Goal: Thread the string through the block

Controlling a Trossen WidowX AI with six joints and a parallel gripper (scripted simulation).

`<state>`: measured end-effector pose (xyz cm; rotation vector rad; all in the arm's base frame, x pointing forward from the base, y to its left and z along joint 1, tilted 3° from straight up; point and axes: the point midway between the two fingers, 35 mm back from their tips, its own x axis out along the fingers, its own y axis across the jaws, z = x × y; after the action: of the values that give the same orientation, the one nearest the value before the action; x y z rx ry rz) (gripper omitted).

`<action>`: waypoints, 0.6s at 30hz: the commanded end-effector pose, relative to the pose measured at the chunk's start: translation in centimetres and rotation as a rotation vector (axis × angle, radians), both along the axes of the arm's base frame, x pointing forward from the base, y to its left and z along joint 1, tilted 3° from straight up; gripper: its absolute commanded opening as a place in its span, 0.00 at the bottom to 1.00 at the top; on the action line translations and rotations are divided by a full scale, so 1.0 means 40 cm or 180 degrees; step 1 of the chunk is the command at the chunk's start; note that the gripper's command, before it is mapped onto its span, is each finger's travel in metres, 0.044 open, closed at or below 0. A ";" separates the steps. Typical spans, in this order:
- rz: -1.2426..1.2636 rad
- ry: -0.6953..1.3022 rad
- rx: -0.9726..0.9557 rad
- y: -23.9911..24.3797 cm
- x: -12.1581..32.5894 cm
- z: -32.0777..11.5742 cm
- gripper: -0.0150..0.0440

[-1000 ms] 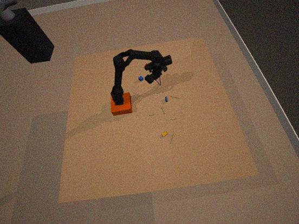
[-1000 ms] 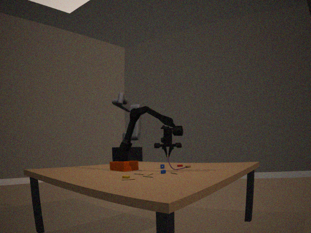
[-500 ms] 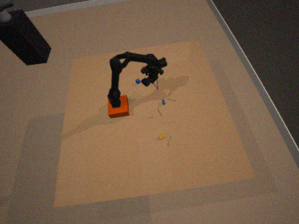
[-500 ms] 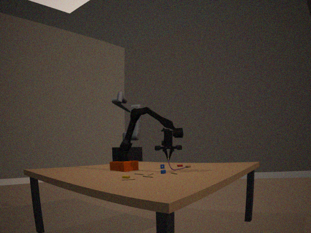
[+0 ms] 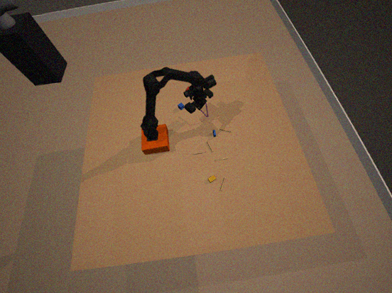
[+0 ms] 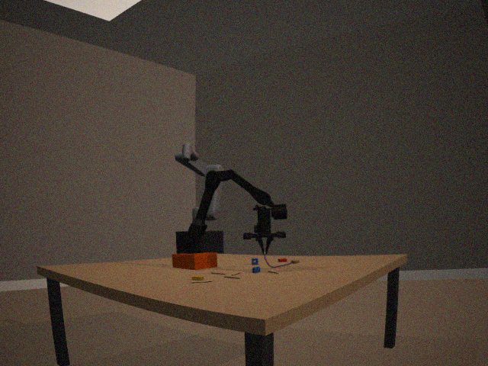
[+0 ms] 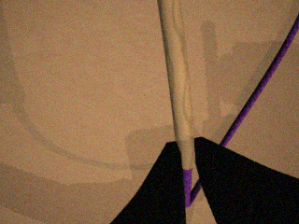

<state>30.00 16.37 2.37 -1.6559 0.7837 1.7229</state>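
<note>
My gripper (image 5: 200, 107) (image 6: 264, 252) (image 7: 185, 149) is shut on the wooden stick (image 7: 179, 79), near the end where the string joins it, above the table. In the wrist view the stick runs up and away from the fingertips. The purple string (image 5: 207, 111) (image 6: 271, 266) (image 7: 254, 95) hangs in a loop from the stick and runs to the round wooden button (image 6: 294, 261) on the table. The blue block with a hole (image 5: 180, 105) (image 6: 254, 261) stands on the table, apart from the gripper. The button is hidden in the top view.
A second blue piece (image 5: 214, 133) (image 6: 256, 269) lies nearer the front, close to a loose stick (image 5: 225, 130) (image 6: 272, 272). Several more loose sticks lie beyond it, with a yellow block (image 5: 211, 178) (image 6: 197, 277). A red block (image 5: 187, 89) (image 6: 282, 260) lies near the button.
</note>
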 end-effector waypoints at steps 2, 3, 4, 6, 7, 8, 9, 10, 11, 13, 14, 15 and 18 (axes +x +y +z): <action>-0.0016 -0.0014 -0.0025 -0.007 0.003 -0.005 0.25; -0.0016 -0.0015 -0.0026 -0.009 0.005 -0.005 0.25; -0.0016 -0.0015 -0.0026 -0.012 0.007 -0.005 0.25; -0.0016 -0.0016 -0.0027 -0.016 0.012 -0.006 0.25; -0.0016 -0.0016 -0.0027 -0.019 0.014 -0.006 0.25; -0.0016 -0.0016 -0.0027 -0.021 0.016 -0.006 0.25; -0.0016 -0.0017 -0.0028 -0.023 0.019 -0.006 0.25; -0.0016 -0.0017 -0.0028 -0.026 0.021 -0.006 0.25; -0.0016 -0.0017 -0.0028 -0.028 0.023 -0.006 0.25; -0.0016 -0.0018 -0.0029 -0.033 0.028 -0.006 0.25; -0.0016 -0.0018 -0.0029 -0.035 0.030 -0.006 0.25; -0.0016 -0.0019 -0.0030 -0.038 0.032 -0.006 0.25; -0.0016 -0.0020 -0.0031 -0.045 0.038 -0.006 0.25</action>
<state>31.07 14.85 2.01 -1.6567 0.7961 1.7159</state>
